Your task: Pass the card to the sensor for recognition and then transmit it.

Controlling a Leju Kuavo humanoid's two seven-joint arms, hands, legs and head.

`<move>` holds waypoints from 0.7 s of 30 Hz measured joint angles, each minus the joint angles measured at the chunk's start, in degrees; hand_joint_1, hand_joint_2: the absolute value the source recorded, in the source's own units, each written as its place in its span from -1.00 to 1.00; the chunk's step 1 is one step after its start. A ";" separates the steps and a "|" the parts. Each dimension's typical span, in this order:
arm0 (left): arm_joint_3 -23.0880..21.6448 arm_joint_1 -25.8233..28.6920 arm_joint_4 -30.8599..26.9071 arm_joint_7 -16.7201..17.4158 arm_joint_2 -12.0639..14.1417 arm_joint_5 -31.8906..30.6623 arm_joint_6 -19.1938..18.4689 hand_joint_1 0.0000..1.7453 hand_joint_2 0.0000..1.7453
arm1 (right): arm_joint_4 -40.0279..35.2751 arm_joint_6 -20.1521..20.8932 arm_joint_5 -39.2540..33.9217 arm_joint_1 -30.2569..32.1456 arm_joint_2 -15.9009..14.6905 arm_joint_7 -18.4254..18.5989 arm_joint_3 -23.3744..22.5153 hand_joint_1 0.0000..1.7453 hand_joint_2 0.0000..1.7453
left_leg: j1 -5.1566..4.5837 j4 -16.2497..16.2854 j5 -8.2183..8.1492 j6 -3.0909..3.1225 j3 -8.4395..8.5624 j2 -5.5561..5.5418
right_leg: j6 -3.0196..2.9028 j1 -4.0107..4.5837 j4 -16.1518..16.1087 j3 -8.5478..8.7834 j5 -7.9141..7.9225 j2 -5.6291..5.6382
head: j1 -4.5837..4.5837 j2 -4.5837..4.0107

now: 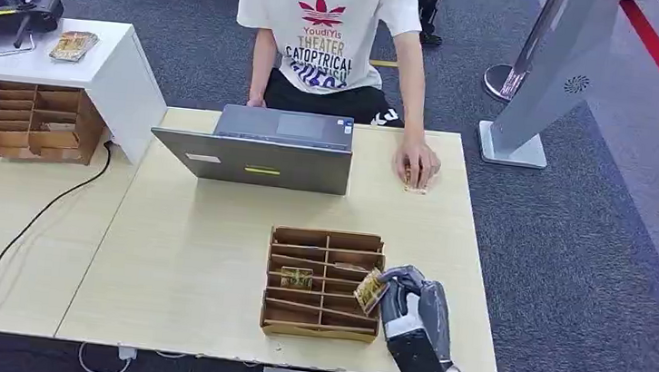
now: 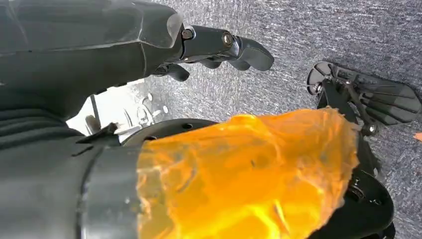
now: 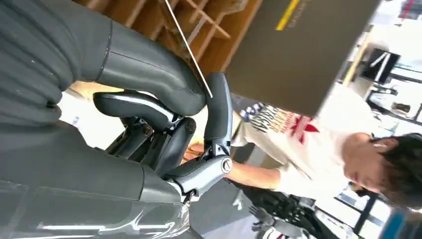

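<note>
The card (image 1: 370, 290), yellowish with a dark printed picture whose writing is too small to read, is pinched edge-on between the thumb and a finger of the right hand (image 1: 404, 295), at the right edge of the wooden rack (image 1: 319, 330). Another card (image 1: 296, 277) lies in a rack slot. The left hand (image 2: 219, 50) hangs over grey carpet, fingers open, holding nothing. Beyond the rack stands a grey laptop (image 1: 260, 159). Behind it sits a person (image 1: 327, 31) whose white shirt reads "YoudiYis THEATER CATOPTRICAL"; their hand (image 1: 416, 165) rests on the table (image 1: 191, 264) over a small card.
</note>
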 joint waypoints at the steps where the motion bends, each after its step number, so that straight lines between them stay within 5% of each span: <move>1: 0.00 0.00 0.00 0.00 0.00 0.00 -0.06 -1.00 -1.00 | -0.26 0.00 -0.06 -0.33 0.04 -0.02 0.00 1.00 1.00 | 0.00 0.00 0.00 0.00 0.00 0.00 | 0.00 0.00 0.00 0.00 0.00 0.00 | 0.00 0.00; 21: -1.60 -0.23 0.00 1.18 -0.07 -2.34 -0.07 -1.00 -1.00 | -0.78 0.87 -3.63 -10.90 1.05 1.42 -0.09 1.00 1.00 | 0.00 0.01 0.02 0.00 0.01 0.00 | -0.01 0.00 0.01 0.00 0.01 0.00 | 0.00 0.00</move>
